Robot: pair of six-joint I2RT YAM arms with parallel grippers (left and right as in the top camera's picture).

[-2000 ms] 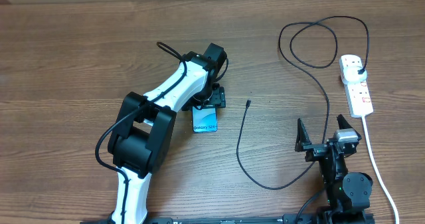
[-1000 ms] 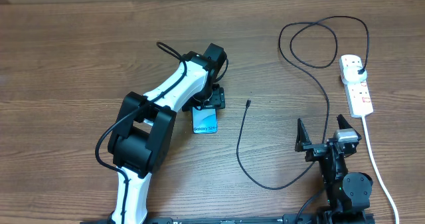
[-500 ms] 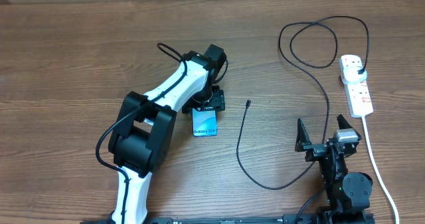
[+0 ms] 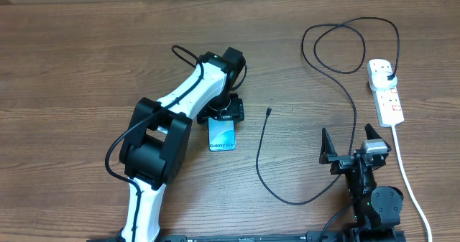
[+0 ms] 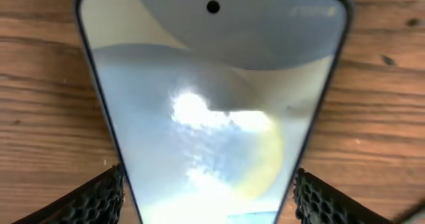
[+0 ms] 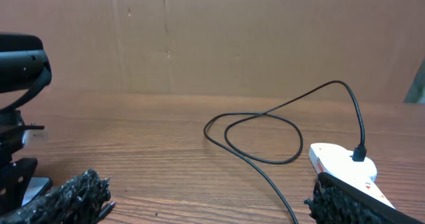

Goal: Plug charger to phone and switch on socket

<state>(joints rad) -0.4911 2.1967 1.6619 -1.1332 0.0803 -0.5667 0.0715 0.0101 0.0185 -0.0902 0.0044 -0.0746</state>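
The phone [image 4: 223, 136] lies flat on the wooden table, screen up, and fills the left wrist view [image 5: 212, 104]. My left gripper [image 4: 224, 116] is over its far end, its fingers pressed against the two long edges, shut on it. The charger cable [image 4: 355, 113] loops across the table; its connector tip [image 4: 268, 113] lies free to the right of the phone, and its black plug [image 4: 388, 75] sits in the white socket strip [image 4: 385, 91]. My right gripper [image 4: 352, 143] is open and empty near the front edge. Its wrist view shows the cable [image 6: 265, 161] and the socket [image 6: 345, 164] ahead.
The socket's thick white cord [image 4: 406, 170] runs toward the front right, past my right arm. A brown cardboard wall [image 6: 232, 38] stands behind the table. The cable's loop [image 4: 345, 48] lies at the back right.
The phone has slid a little toward the front of the table, with my left gripper moving with it. The right arm and the cable have not moved.
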